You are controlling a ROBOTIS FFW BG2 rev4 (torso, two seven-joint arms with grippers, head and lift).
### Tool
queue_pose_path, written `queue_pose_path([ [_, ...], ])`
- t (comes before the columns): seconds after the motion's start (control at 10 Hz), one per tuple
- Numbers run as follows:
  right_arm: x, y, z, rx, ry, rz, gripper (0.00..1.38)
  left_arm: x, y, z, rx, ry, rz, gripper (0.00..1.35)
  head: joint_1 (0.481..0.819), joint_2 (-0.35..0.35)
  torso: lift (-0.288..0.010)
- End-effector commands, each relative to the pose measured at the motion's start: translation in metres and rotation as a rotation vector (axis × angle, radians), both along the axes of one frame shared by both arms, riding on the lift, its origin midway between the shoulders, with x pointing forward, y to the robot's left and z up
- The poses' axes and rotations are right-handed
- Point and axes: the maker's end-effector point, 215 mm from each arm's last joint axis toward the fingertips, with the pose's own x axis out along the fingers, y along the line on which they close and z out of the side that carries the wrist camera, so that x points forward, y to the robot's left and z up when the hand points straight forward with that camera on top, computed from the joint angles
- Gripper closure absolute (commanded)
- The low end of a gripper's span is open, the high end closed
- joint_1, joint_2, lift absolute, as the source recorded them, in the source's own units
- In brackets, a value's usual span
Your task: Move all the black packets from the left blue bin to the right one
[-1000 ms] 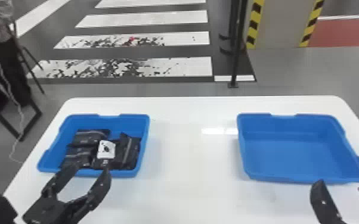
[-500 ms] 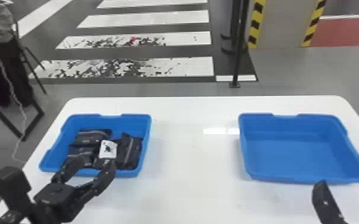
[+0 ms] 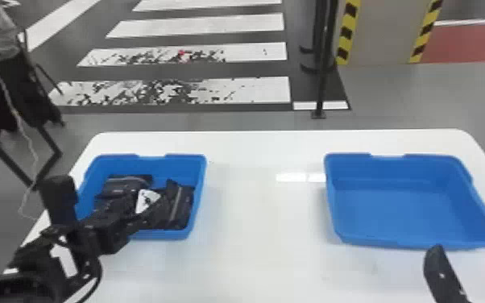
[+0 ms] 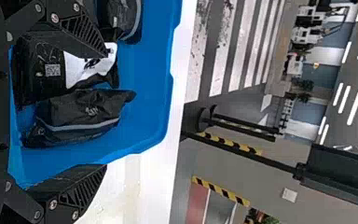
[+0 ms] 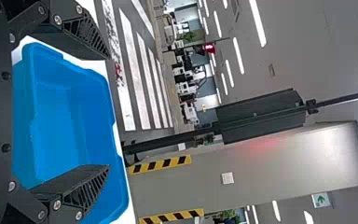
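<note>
Left gripper [image 3: 144, 207] was over the near side of the left blue bin [image 3: 200, 189], arm coming in from the robot's left. Fingers apart in the left wrist view, nothing clamped. One finger [image 4: 86, 30] overlapped the packet with the white patch [image 4: 42, 77] in that view; couldn't tell if it touched. Other finger [image 4: 81, 189] sat by the bin's edge. Black packets were in the left bin, bunched up and partly overlapping. One [image 3: 123, 185] lay toward the far left of the bin, a grey-striped one [image 3: 181, 207] against its right side, the white-patched one between. Packets looked soft and creased, with a small square code beside the white patch. Right blue bin [image 3: 392, 205] stood on the same white table [image 3: 262, 258], well apart from the left bin, its inner floor in plain sight. Right gripper [image 3: 467, 252] was parked at the near side of the right bin, fingers apart, nothing between them. Past the table: grey floor [image 3: 407, 96], a crosswalk [image 3: 213, 22] with worn white bars, a thin black pole [image 3: 322, 84], and a pillar [image 3: 382, 32] with yellow-black striped edges.
</note>
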Motion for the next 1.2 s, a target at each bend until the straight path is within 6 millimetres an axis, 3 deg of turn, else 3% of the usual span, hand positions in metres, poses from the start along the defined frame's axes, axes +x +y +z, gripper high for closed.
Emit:
queue_pose_path([
  [0.0,0.001,0.0,0.0,0.001,-0.002,0.001,0.21,0.018,-0.013,-0.015,-0.023,0.082,-0.036,0.21,0.695,0.119,-0.138],
  [0.2,0.002,0.001,-0.002,0.003,-0.001,0.005,0.21,0.029,-0.029,-0.032,-0.035,0.191,-0.081,0.22,0.695,0.094,-0.138],
  [0.5,0.004,0.003,-0.003,0.008,-0.002,0.011,0.21,0.039,-0.036,-0.044,-0.001,0.301,-0.102,0.24,0.695,0.071,-0.138],
  [0.9,0.004,0.002,-0.009,0.023,0.006,0.01,0.21,0.035,-0.026,-0.059,0.026,0.396,-0.067,0.26,0.695,0.071,-0.138],
  [1.1,0.004,0.003,-0.009,0.027,0.006,0.012,0.21,0.035,-0.02,-0.065,0.039,0.441,-0.046,0.42,0.695,0.08,-0.138],
])
